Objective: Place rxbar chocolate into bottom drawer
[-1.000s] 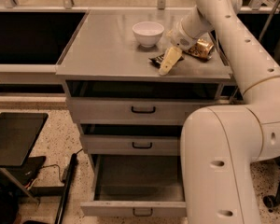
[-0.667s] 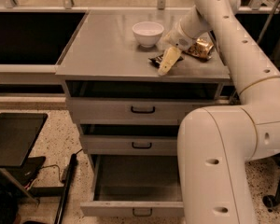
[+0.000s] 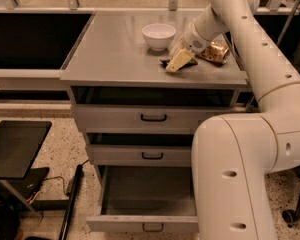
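The rxbar chocolate (image 3: 164,62) lies on the grey cabinet top, just in front of the white bowl; only its dark edges show from under the gripper. My gripper (image 3: 178,60) is down on the cabinet top right over the bar, with the white arm reaching in from the right. The bottom drawer (image 3: 121,224) is pulled out towards me, and nothing shows inside it. Its dark handle sits at the middle of the front.
A white bowl (image 3: 159,35) stands behind the gripper. A crinkled gold snack bag (image 3: 214,52) lies to its right. The two upper drawers (image 3: 115,118) are nearly closed. My large white arm body (image 3: 240,174) blocks the drawers' right side. A black tray (image 3: 15,146) sits at the lower left.
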### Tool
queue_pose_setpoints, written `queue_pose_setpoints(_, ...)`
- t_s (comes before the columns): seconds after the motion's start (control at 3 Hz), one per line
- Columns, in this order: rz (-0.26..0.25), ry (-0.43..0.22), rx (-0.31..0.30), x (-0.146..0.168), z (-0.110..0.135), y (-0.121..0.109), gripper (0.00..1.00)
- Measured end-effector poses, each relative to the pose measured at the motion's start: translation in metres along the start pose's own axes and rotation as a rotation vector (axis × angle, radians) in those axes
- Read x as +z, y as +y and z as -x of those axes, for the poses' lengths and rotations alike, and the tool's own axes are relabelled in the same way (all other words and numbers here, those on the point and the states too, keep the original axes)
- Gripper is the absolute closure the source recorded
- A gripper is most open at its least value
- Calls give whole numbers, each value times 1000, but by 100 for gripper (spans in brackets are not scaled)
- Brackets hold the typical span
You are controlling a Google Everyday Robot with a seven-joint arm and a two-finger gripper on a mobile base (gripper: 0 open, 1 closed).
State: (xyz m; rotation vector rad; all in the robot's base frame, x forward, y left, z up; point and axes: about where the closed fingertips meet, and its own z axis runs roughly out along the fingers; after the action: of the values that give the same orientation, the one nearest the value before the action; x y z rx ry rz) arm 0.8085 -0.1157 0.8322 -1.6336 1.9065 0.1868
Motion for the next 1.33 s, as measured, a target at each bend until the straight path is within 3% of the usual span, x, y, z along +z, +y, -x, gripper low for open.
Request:
queue_pose_setpoints(0.33,0,0,0,-8,5,4,89)
queue_pose_setpoints(0.67,0,0,0,-9,6,7,100)
queue_pose_setpoints(1.0,-35,-1,-12,-16,15,8,100)
queue_pose_setpoints(1.33,-215,-16,0,-83,24,2,100)
